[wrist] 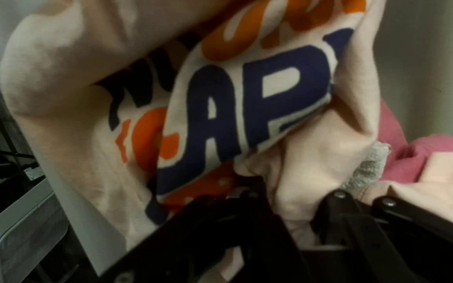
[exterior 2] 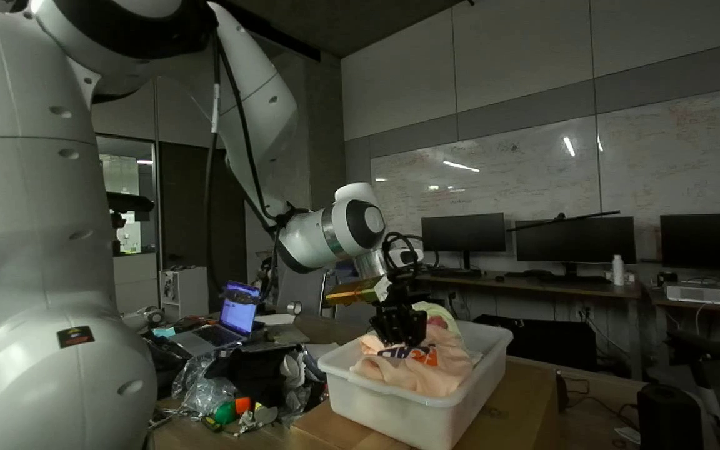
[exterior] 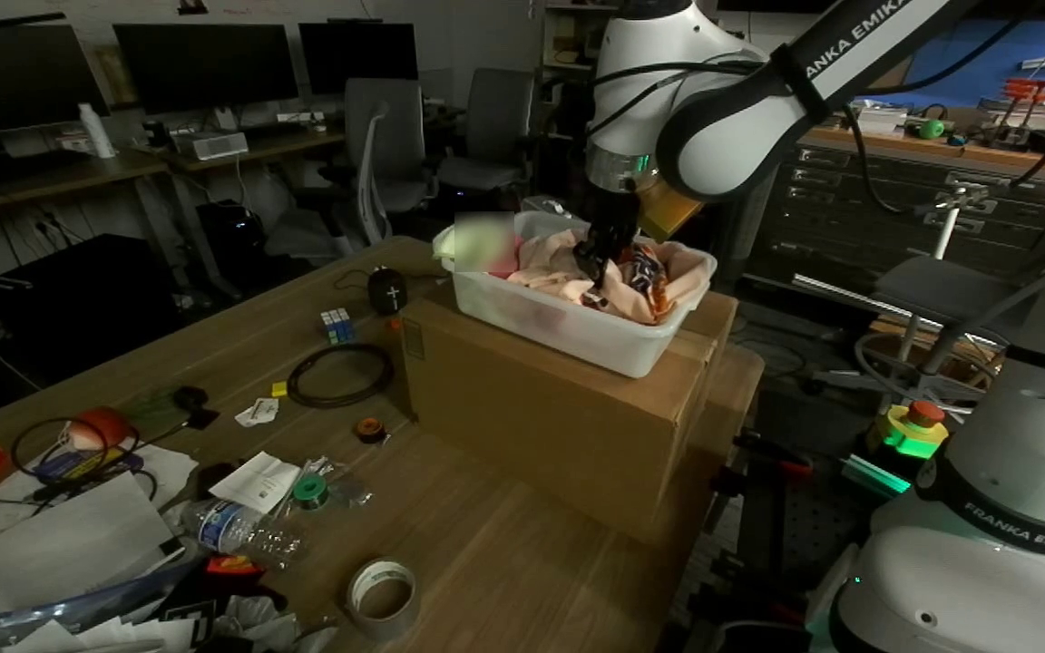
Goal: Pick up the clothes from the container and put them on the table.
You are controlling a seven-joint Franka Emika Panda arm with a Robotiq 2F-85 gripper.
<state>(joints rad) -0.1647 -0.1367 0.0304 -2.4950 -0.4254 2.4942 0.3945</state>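
Note:
A white plastic container holds a heap of clothes and also shows in an exterior view. A peach shirt with orange and navy lettering lies on top and fills much of the wrist view. Pink cloth and pale yellow-green cloth lie beside it. My black gripper points down into the clothes in both exterior views. In the wrist view, peach cloth shows between its partly spread fingers. The fingertips are hidden in the cloth, so the grip cannot be told.
The container stands on a cardboard box on the wooden table. The table also holds a tape roll, a plastic bottle, a cable coil, a puzzle cube and a black speaker. A laptop stands farther off.

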